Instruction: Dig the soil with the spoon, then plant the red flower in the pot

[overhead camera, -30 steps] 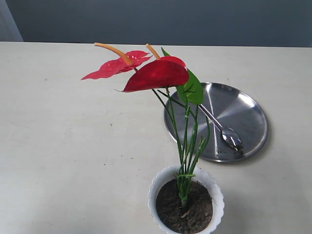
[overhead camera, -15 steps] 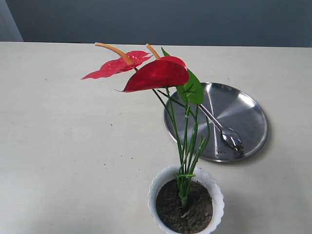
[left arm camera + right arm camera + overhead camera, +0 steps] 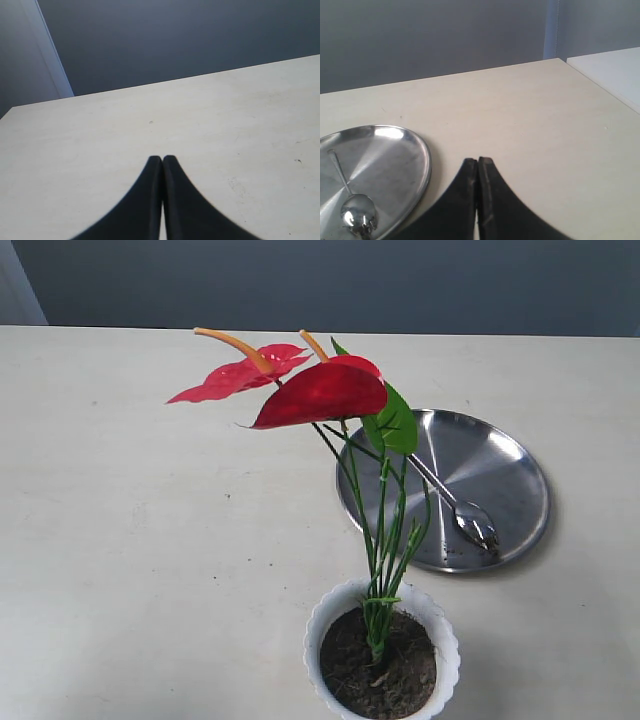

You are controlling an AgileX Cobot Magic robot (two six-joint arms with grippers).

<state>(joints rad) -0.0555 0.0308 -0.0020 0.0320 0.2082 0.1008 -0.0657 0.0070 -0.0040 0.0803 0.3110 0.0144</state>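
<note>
Red flower (image 3: 320, 390) only in exterior view

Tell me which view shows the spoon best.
The right wrist view: the spoon lies unobstructed on the steel plate, bowl and handle clear. The exterior view shows the spoon too, but the red flower crosses its handle's upper end. The left wrist view shows no spoon, only bare table.
</note>
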